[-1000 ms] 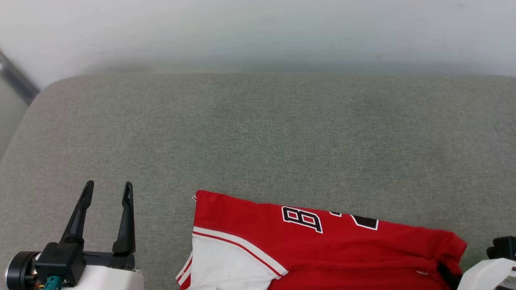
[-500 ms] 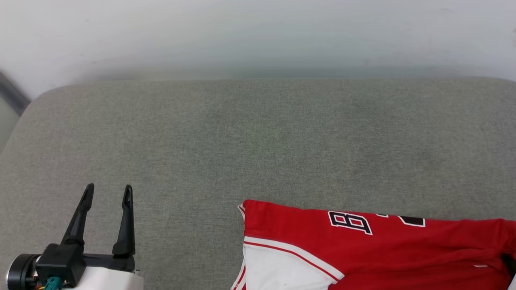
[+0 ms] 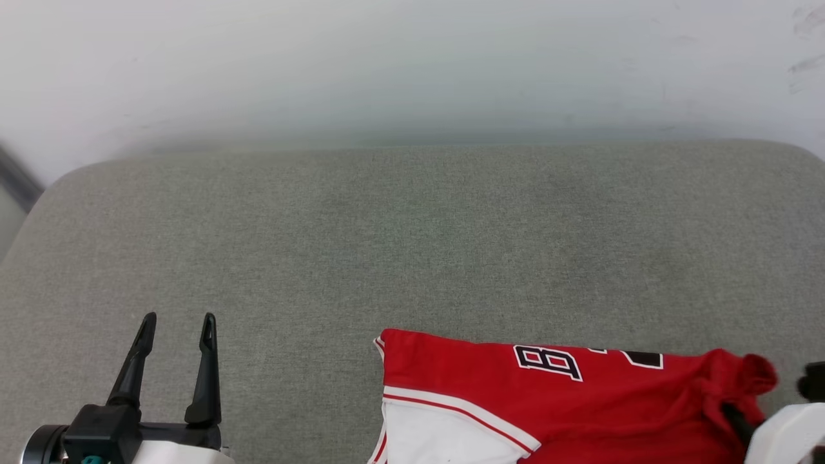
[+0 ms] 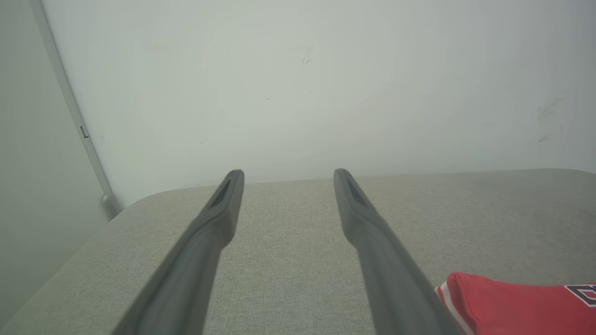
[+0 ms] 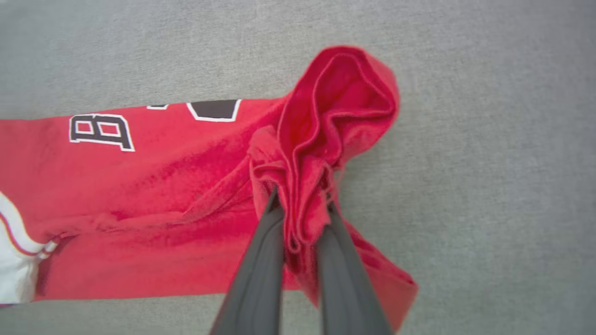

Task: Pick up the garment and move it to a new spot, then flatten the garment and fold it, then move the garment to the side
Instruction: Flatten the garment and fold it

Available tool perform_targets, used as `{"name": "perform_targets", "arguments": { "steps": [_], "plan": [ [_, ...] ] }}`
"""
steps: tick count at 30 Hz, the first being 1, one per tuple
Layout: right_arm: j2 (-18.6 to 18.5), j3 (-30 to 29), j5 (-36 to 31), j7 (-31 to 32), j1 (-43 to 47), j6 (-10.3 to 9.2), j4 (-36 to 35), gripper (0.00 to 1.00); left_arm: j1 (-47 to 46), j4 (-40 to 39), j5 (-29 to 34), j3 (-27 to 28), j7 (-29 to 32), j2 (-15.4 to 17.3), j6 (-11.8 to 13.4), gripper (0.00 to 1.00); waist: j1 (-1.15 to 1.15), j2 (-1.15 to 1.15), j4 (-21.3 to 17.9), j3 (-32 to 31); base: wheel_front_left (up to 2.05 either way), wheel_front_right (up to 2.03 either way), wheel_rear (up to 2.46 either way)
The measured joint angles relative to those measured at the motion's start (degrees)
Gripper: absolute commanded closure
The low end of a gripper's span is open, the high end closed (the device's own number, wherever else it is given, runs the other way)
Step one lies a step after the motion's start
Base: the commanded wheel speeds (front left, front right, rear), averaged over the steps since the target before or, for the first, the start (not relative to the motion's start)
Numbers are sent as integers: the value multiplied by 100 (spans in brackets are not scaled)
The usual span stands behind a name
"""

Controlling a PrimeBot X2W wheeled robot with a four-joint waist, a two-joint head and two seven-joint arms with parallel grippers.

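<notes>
The right gripper (image 5: pixel 300 204) is clamped almost closed on a bunched red fold of the jersey (image 5: pixel 177 195), whose body trails off to its left across the grey fabric surface (image 5: pixel 489 139). Best, I judge, to lift the held end and fold it over to the left. The left gripper (image 3: pixel 179 322), fingers spread wide and empty, hovers to the left of the jersey. Farther ahead stands a pale wall (image 3: pixel 412 64); nothing blocks.
</notes>
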Motion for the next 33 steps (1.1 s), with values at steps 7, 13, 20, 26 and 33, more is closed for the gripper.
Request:
{"name": "perform_targets", "arguments": {
  "steps": [7, 13, 20, 26, 33],
  "plan": [
    [457, 827, 43, 534, 202, 0, -847, 100, 20, 42, 1, -25, 0, -35, -16, 0, 0, 0, 84, -60, 0, 0, 0],
    [1077, 1384, 259, 898, 143, 0, -1236, 100, 25, 60, 5, -77, 0, -43, -23, 0, 0, 0, 239, -71, 0, 0, 0],
    [1368, 1707, 391, 985, -171, 0, -1193, 100, 6, 87, -29, -142, 0, -27, -23, 0, 0, 0, 477, -7, 0, 0, 0],
    [1392, 2081, 747, 676, -437, -1, -713, 100, -33, 110, -46, -198, 0, 38, -23, 0, 0, 0, 684, 57, 0, 0, 0],
    [1395, 2423, 821, 211, -686, -1, -100, 100, -71, 162, -62, -264, 0, 54, -23, 0, 0, 0, 907, 68, 0, 0, 0]
  ]
}}
